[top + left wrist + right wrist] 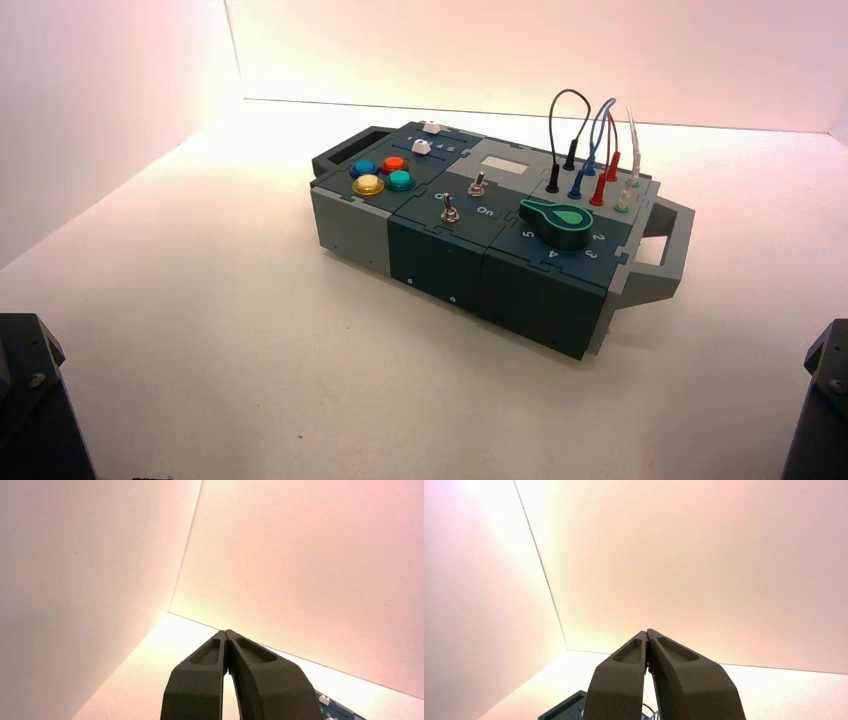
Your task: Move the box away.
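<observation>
The box (470,250), long, dark teal and grey, stands turned on the white table in the high view. It has a handle at each end (668,245), four coloured round buttons (382,175) at its left, two toggle switches (451,208) in the middle, a green dial (556,221) and looped plug wires (585,140) at its right. My left gripper (226,633) is shut and empty, raised and aimed at the back wall; a corner of the box (332,709) shows below it. My right gripper (647,632) is shut and empty too, with the box's end (566,707) below it.
Both arms are parked at the near corners: the left arm's base (35,400) at the lower left, the right arm's base (822,400) at the lower right. White walls close the table at the back and the left.
</observation>
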### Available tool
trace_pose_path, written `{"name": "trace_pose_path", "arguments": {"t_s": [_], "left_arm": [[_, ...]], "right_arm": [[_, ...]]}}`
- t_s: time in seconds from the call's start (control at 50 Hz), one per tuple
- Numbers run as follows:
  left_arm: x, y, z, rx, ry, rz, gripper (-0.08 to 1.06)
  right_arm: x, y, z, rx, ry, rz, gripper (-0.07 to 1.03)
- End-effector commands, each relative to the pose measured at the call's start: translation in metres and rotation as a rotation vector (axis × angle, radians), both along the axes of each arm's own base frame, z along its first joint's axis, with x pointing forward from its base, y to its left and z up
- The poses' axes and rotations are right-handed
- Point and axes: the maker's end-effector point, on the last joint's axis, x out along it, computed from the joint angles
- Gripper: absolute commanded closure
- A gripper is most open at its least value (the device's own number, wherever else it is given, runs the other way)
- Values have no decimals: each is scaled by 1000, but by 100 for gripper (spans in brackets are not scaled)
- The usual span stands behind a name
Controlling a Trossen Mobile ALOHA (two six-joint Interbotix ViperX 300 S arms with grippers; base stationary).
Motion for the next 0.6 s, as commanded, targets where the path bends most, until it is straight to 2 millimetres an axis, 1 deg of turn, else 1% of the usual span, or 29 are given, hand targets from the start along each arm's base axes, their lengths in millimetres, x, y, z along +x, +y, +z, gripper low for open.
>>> {"name": "trace_pose_path", "arguments": {"t_s": [0.02,0.18,0.36,0.46,0.6], "left_arm": [[-1,-15,-72,-463,237,-41,100],[-1,-15,-72,-367,236,-47,100],[0,-14,-69,-349,218,-50,101],[0,-14,-66,-300,201,-57,100],[0,-16,-59,-262,178,-73,100]], "right_arm": [[-4,44,-139,265,557,249,99],[-4,44,-139,265,555,249,99],[-2,43,-136,260,536,245,99],[1,39,-125,270,482,226,99],[4,32,-98,287,377,193,99]]}}
